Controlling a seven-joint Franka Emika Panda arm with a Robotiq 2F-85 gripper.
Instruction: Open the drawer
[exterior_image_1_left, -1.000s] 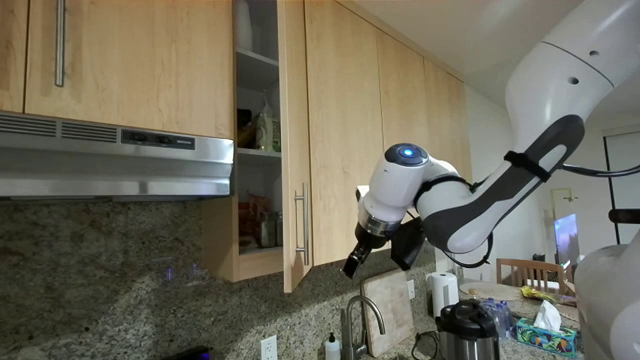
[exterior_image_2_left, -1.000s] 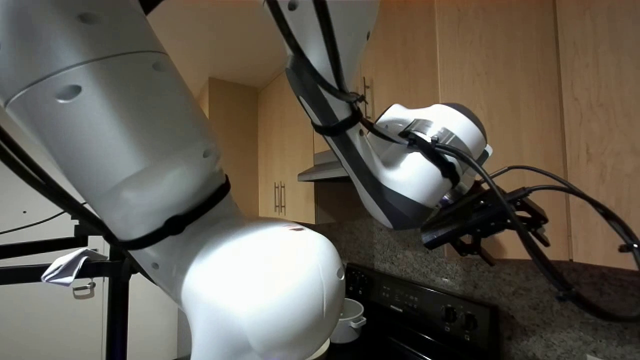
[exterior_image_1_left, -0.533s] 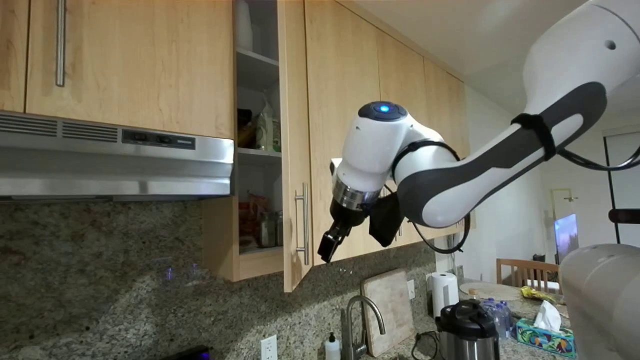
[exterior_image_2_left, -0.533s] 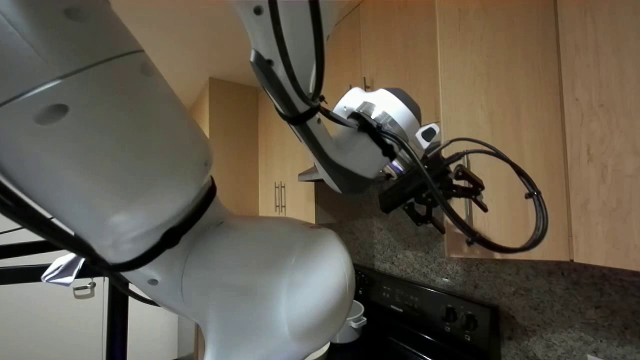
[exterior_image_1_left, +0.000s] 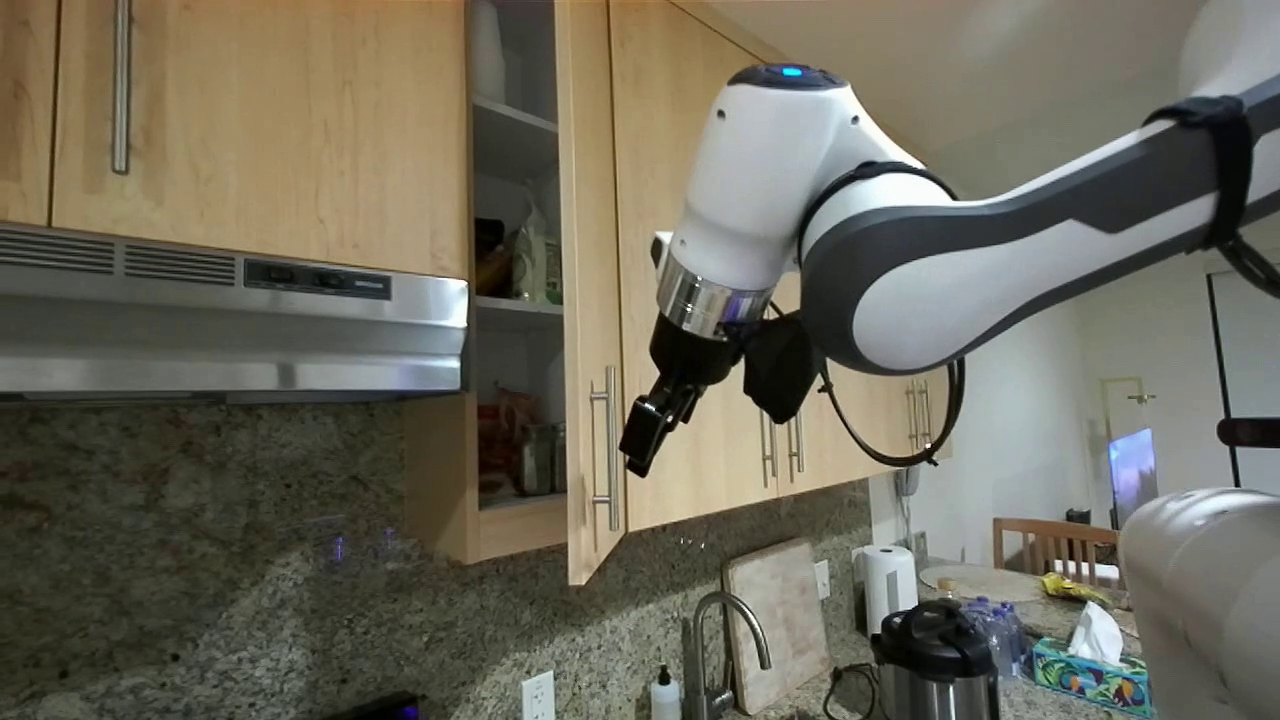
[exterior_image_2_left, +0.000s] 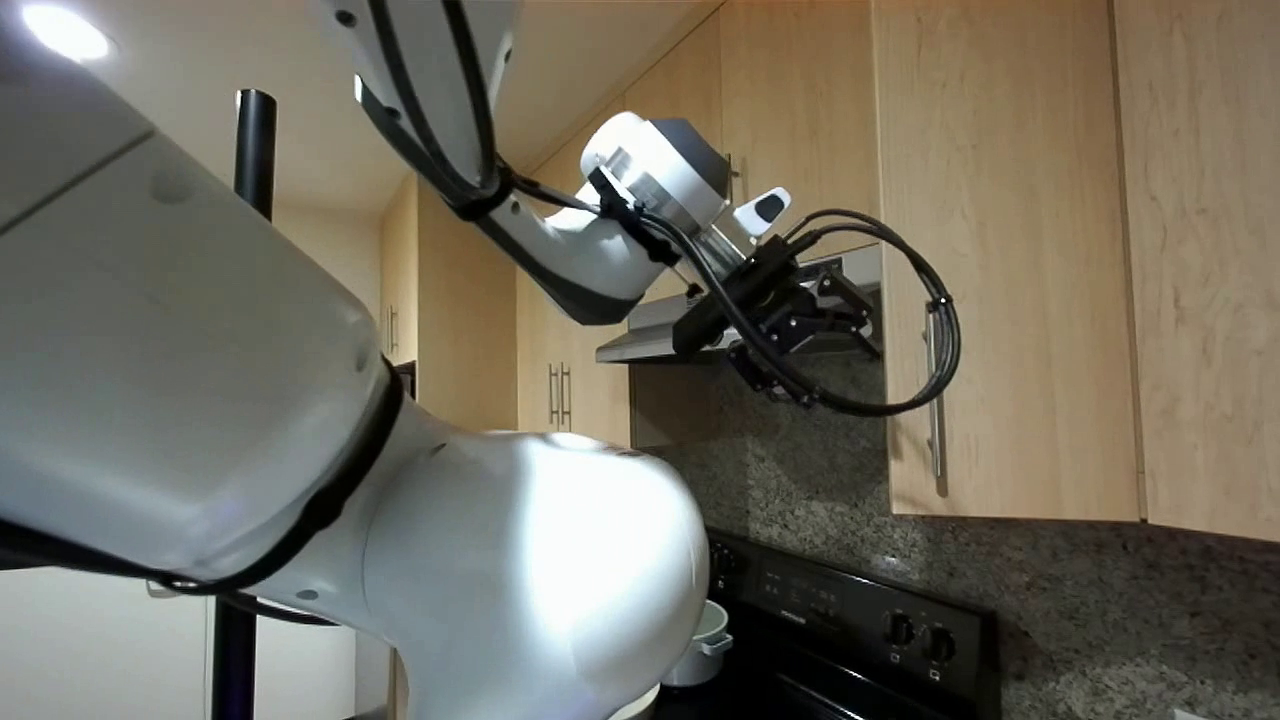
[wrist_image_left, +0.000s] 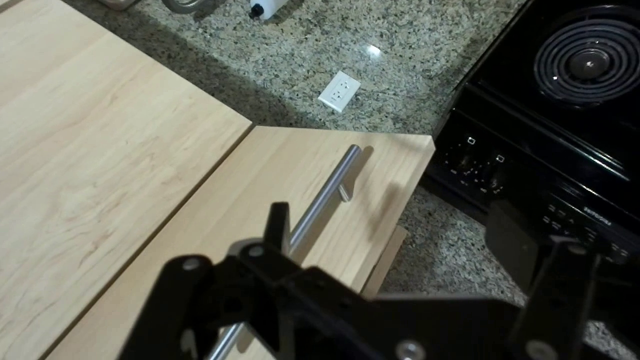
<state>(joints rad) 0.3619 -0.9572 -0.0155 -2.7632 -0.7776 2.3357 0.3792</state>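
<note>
The drawer is a tall narrow light-wood wall cabinet; its door (exterior_image_1_left: 590, 250) stands partly open, with shelves of bags and jars showing behind it in an exterior view. The door also shows in an exterior view (exterior_image_2_left: 1000, 250) and in the wrist view (wrist_image_left: 285, 165). A vertical silver bar handle (exterior_image_1_left: 611, 450) is near its bottom; it also shows in an exterior view (exterior_image_2_left: 935, 400) and in the wrist view (wrist_image_left: 325, 192). My gripper (exterior_image_1_left: 648, 438) is open and empty in front of the door, near the handle. In the wrist view one finger overlaps the handle; contact cannot be told.
A grey steel range hood (exterior_image_1_left: 230, 320) is beside the cabinet. Closed wood doors (exterior_image_1_left: 690, 250) adjoin it. A black stove (wrist_image_left: 540, 125) is below. A faucet (exterior_image_1_left: 735, 610), a cutting board (exterior_image_1_left: 780, 620) and a pressure cooker (exterior_image_1_left: 935, 660) are along the counter.
My gripper has moved up and across, from below the neighbouring doors to beside the open door's handle. The cabinet door has not visibly moved.
</note>
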